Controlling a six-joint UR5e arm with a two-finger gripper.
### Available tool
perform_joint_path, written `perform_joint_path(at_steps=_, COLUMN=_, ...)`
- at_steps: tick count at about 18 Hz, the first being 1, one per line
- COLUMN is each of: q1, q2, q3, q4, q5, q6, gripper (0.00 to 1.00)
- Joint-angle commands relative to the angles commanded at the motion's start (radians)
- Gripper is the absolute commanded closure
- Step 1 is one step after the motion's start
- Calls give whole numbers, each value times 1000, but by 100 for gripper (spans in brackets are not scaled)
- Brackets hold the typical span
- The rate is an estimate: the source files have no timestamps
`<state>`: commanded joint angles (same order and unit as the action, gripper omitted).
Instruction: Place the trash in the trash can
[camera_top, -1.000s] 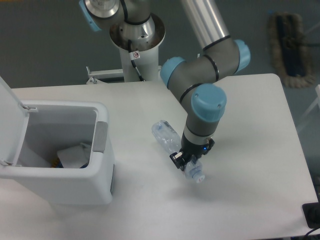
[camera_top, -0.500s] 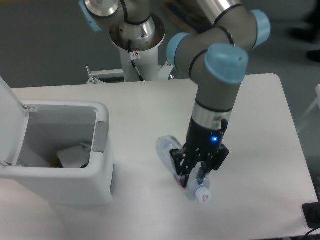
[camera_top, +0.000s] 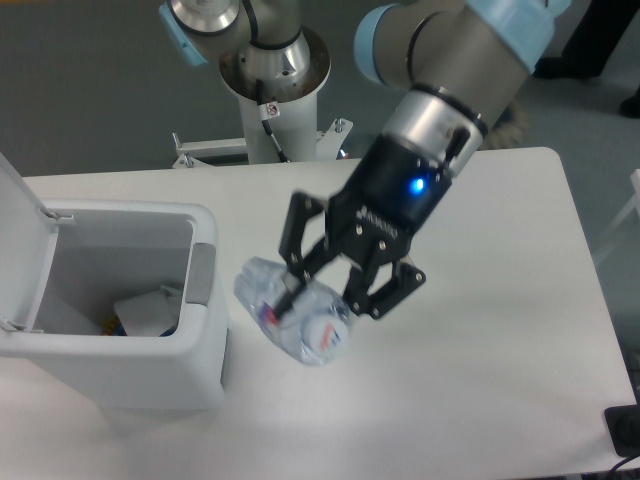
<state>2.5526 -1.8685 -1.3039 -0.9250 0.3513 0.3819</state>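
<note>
Since the earlier frames, the arm has lifted the bottle (camera_top: 290, 322) off the counter (camera_top: 500, 330) and carried it toward 9 o'clock, nearer the trash can (camera_top: 130, 345). Pincer (camera_top: 322, 298) is clenched on the crinkled clear bottle, which hangs above the counter surface, its capped end turned toward the camera, just beside the bin's grey tab (camera_top: 202, 273) at 3 o'clock of the can. Bottle and bin appear apart; contact cannot be confirmed. Hinged lid (camera_top: 20, 250) stands open at the can's 9 o'clock side. White paper wrapper (camera_top: 148, 310) lies inside the bin. Blue indicator light (camera_top: 412, 184) glows on the wrist.
</note>
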Motion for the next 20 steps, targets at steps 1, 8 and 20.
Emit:
perform_joint_path(at_steps=1, q1=-5, q2=14, q3=-9, q4=0, q5=0, q6=3, gripper=59)
perform_joint_path(at_steps=8, q1=-170, q2=54, q3=-83, q4=15, q5=2, q6=63, gripper=57)
perform_joint_path(at_steps=20, q1=-193, q2=19, q3=-170, q4=37, q5=11, q6=146, gripper=0)
